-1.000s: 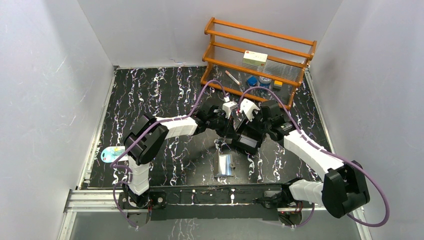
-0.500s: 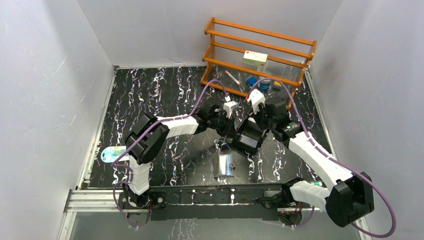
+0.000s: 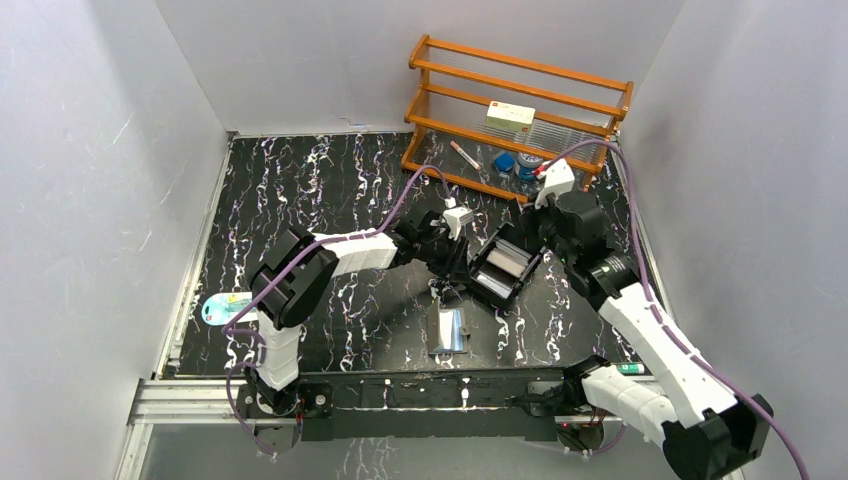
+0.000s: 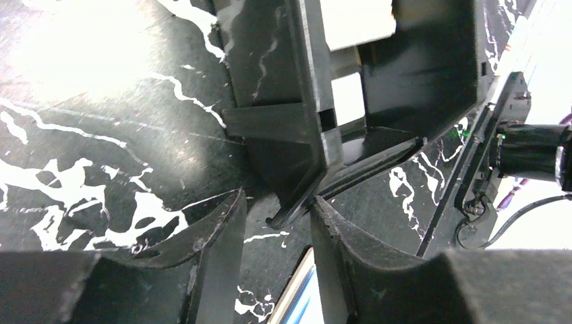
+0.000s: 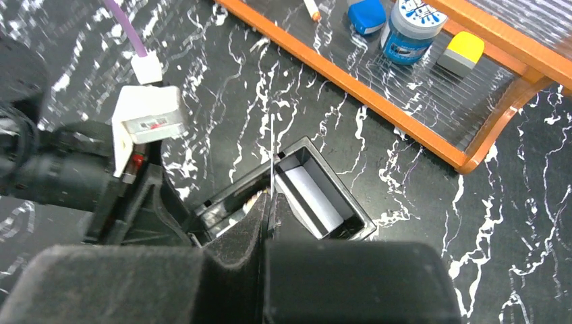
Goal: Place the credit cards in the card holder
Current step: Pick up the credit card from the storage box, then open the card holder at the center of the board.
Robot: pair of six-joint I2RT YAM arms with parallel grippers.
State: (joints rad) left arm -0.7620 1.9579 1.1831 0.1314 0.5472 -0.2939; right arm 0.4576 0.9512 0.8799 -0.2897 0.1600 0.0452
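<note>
Right wrist view: right gripper pinches a card edge-on above the tray of cards. Left gripper, narrow, straddles the tray's corner, grip unclear; holder lies open just in front of it. Jar print illegible.

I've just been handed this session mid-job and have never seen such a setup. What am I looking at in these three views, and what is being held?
These are two robot arms bolted at the near edge of a black marbled table. The wide picture looks down from above and behind them. The other two come from a camera on each wrist, with that arm's own jaws at the bottom.

The open card holder lies flat on the table. Beyond it is a black tray with a white card inside, and at the back a wooden rack of small items.

The right gripper is shut on one credit card, seen edge-on as a thin upright line above the tray. The left gripper has its jaws apart around a corner of the tray; whether it presses on it I cannot tell.
</note>
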